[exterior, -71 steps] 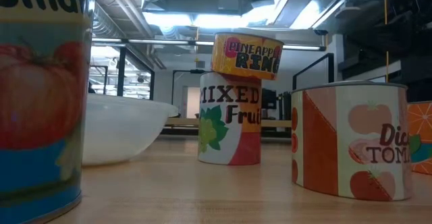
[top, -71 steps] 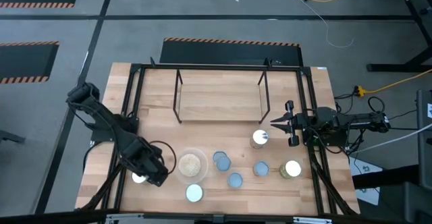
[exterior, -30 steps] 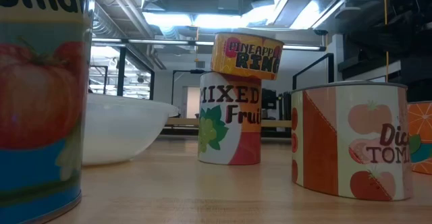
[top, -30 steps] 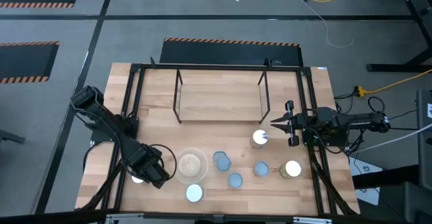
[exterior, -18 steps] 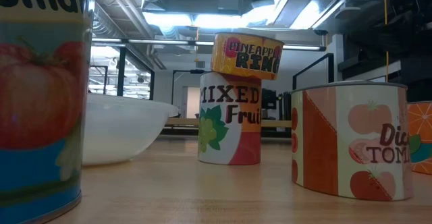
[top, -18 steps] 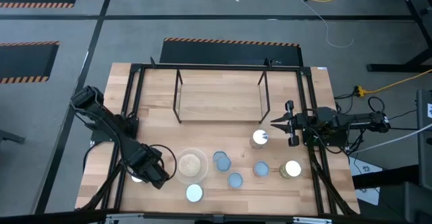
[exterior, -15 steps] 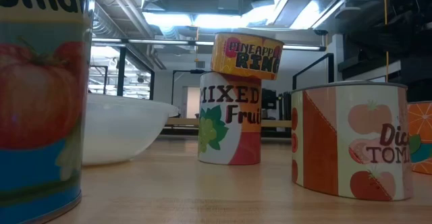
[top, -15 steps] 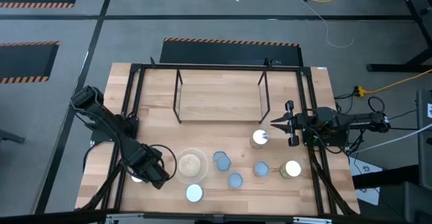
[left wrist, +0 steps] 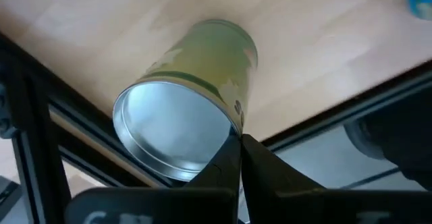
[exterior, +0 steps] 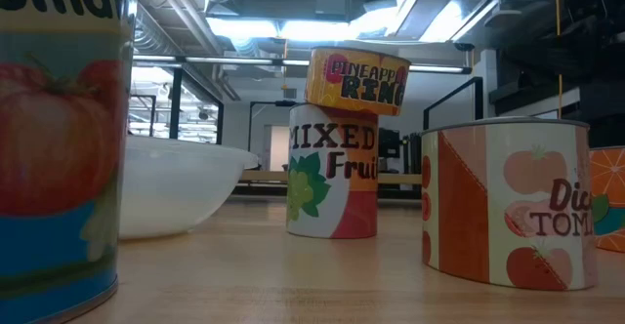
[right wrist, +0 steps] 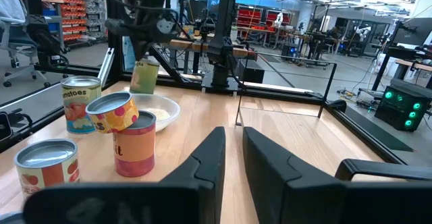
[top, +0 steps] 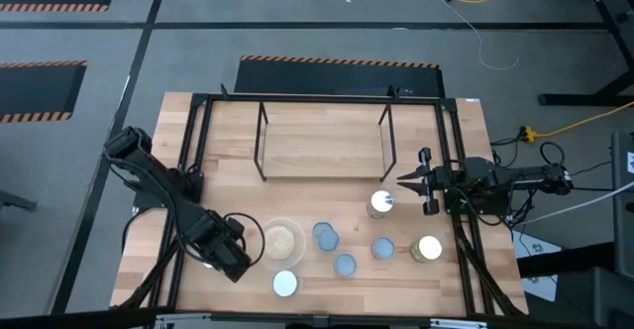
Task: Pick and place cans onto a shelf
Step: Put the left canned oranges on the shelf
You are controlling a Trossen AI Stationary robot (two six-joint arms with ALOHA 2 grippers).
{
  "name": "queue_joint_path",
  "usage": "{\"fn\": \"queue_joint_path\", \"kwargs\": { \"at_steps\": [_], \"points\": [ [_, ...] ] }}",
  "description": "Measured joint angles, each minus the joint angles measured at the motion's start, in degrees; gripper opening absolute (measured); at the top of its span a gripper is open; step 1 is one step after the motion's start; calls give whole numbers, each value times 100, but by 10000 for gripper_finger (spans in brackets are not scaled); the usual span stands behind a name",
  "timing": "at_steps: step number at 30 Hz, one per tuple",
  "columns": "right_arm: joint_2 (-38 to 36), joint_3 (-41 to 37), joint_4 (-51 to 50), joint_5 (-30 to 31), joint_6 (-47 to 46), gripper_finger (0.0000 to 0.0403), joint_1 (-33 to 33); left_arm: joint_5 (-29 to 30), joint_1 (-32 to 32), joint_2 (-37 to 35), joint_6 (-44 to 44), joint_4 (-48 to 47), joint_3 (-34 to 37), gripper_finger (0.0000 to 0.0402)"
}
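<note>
My left gripper (top: 224, 257) is at the table's near left, shut on a green-labelled can (left wrist: 202, 69) with a silver top; the can also shows under that arm in the right wrist view (right wrist: 144, 76). My right gripper (top: 404, 180) waits at the right side, slightly open and empty (right wrist: 233, 158), beside a silver-topped can; farther left, a tilted pineapple can (exterior: 357, 78) rests on a mixed-fruit can (exterior: 332, 173). Several more cans (top: 344, 265) stand upright along the near side. The shelf (top: 322, 141) stands at the far middle. My left gripper has its two shut fingertips (left wrist: 228, 158) on the raised rim of the can's top (left wrist: 226, 124), pinching it at one spot on the edge. The fingers come from above at a slant. I cannot tell whether the can's bottom is off the wood.
A clear bowl (top: 281, 241) sits just right of the left gripper, behind one of the near cans. The black frame (top: 188, 170) rings the table, and its left rail (left wrist: 40, 116) runs close beside the green can. Bare wood lies between the shelf and the cans.
My left gripper has edged a little toward the table's near edge and now covers more of the can's bright top. The right arm and the other cans have kept still.
</note>
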State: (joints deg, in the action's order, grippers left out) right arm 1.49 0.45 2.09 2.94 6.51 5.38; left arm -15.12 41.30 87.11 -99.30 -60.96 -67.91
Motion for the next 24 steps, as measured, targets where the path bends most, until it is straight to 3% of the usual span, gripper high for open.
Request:
{"fn": "queue_joint_path", "kwargs": {
  "at_steps": [24],
  "points": [
    [0, 0, 0, 0, 1, 59, 1, 372, -1368, -7, 2581, -949, -1715, 0]
  ]
}}
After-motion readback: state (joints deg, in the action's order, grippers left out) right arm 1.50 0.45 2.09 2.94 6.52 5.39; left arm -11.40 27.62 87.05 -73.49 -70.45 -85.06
